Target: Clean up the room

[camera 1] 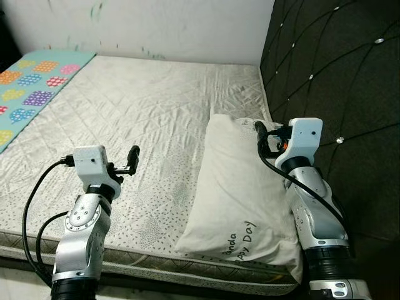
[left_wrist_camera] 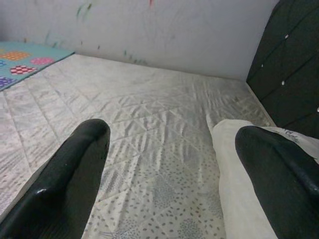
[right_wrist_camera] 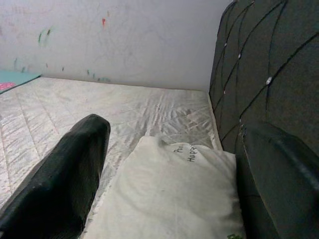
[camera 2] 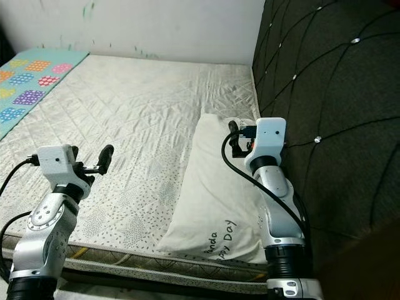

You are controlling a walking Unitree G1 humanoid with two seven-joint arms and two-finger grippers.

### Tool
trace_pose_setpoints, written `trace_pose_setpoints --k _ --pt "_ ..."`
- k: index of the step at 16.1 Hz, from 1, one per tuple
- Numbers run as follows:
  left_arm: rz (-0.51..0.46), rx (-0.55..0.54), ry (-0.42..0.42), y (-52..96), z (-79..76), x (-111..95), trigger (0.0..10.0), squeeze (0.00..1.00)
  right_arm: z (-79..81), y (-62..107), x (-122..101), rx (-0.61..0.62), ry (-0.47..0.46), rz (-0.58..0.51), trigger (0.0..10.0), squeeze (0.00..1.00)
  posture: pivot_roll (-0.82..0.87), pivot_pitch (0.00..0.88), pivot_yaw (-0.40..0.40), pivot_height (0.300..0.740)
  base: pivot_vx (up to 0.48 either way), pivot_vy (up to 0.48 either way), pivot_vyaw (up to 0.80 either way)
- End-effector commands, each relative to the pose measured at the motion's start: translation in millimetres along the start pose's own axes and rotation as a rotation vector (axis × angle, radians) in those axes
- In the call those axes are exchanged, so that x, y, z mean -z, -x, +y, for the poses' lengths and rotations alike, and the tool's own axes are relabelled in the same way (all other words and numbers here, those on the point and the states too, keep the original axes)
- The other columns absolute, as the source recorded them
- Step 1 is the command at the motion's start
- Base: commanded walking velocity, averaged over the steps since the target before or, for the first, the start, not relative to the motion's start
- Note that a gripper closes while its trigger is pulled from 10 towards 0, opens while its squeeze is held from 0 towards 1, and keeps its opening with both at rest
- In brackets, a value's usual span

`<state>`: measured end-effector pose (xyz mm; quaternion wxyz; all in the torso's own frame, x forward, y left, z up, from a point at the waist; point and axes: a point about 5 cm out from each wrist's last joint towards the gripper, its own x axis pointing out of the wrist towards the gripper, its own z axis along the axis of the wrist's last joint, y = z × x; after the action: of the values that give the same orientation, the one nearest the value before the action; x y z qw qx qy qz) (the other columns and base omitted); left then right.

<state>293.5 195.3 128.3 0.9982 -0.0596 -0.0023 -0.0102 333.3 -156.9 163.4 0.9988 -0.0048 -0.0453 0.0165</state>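
Left eye view, my log: pillow at mattress front edge by headboard; right gripper spread above it; left gripper spread, empty.

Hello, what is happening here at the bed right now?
The robot stands at the edge of a bare mattress with both arms raised over it. The right gripper hovers open above a white pillow that lies along the dark padded headboard. The left gripper is open too, above the mattress and holding nothing. A colourful blanket lies at the far left corner.
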Motion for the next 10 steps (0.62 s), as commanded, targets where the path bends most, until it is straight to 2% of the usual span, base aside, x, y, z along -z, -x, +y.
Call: trace_pose_setpoints --k 1,4,5,10 --pt "0.015 -0.014 -0.007 1.7 4.8 2.5 10.0 0.00 -0.4 -0.5 -0.1 0.005 0.000 0.007 10.0 0.00 -0.18 0.000 0.015 0.740 0.000 0.000 0.00" --pt "0.014 -0.032 0.009 3.4 8.5 3.0 10.0 0.00 2.0 -2.7 -1.9 -0.010 0.006 0.002 10.0 0.00 -0.17 0.000 0.006 0.740 0.000 0.000 0.00" --pt "0.017 -0.040 0.022 4.7 9.5 3.5 10.0 0.00 3.2 -3.4 -1.3 -0.017 0.044 0.012 10.0 0.00 -0.16 0.000 0.002 0.740 0.000 0.000 0.00" --pt "0.016 -0.044 0.043 7.0 7.1 4.3 10.0 0.00 7.6 0.1 1.8 -0.044 0.060 0.018 10.0 0.00 -0.15 0.000 -0.014 0.740 0.000 0.000 0.70"
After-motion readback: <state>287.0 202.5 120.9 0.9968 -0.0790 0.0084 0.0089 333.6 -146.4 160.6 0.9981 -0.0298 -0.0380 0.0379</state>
